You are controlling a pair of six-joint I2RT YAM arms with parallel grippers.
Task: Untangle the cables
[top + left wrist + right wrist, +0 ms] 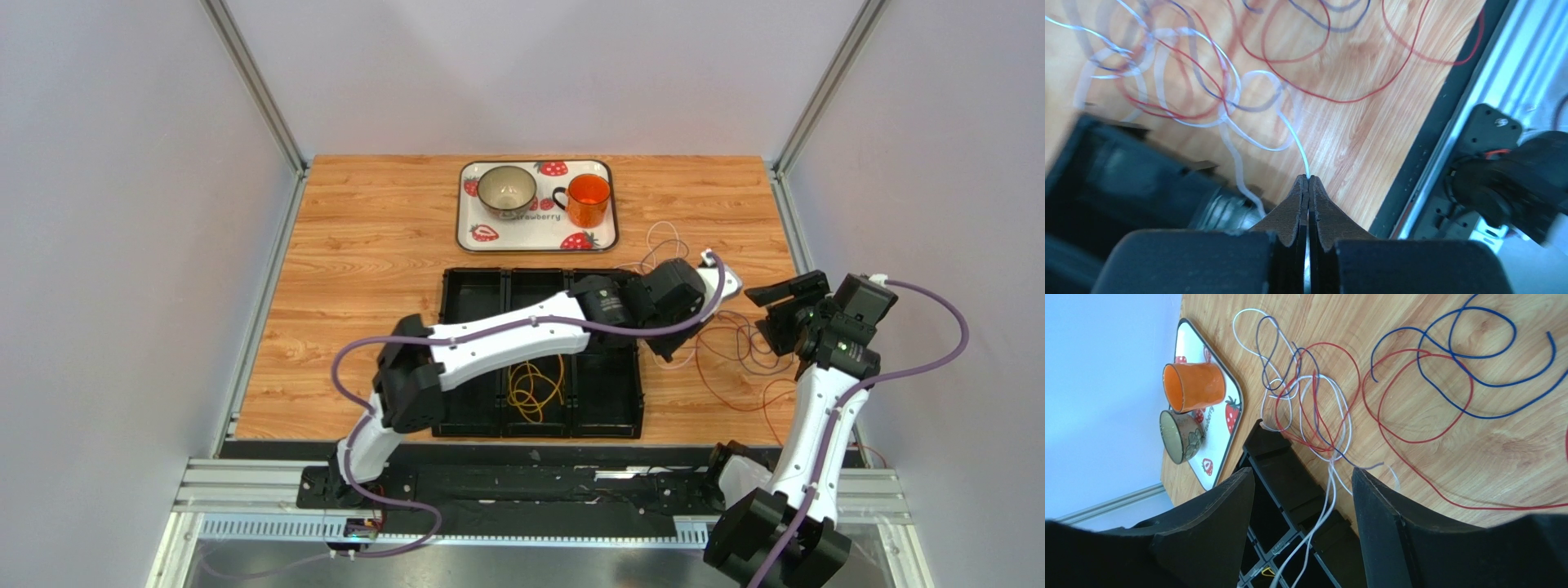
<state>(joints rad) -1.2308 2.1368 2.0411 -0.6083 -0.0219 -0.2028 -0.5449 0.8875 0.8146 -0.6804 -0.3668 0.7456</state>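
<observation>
Top external view: one wooden table (356, 282) is enclosed by pale grey walls and metal posts. One black tray (472, 306) of six compartments is set mid-table, and one yellow cable (536, 390) is coiled in a middle compartment. A white cable (1296, 144), red cable (1416, 441) and blue cable (1490, 417) are tangled just right of it. One strawberry tray (466, 208) carries one bowl (505, 190) and one orange mug (589, 199). The left gripper (1309, 184) is clamped on the white cable. The right gripper (1303, 474) is held open and empty above the tangle.

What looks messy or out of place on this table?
The red, blue and white cables lie in a tangled heap on the wood right of the black tray, white strands trailing over its rim. Nothing looks spilled.
</observation>
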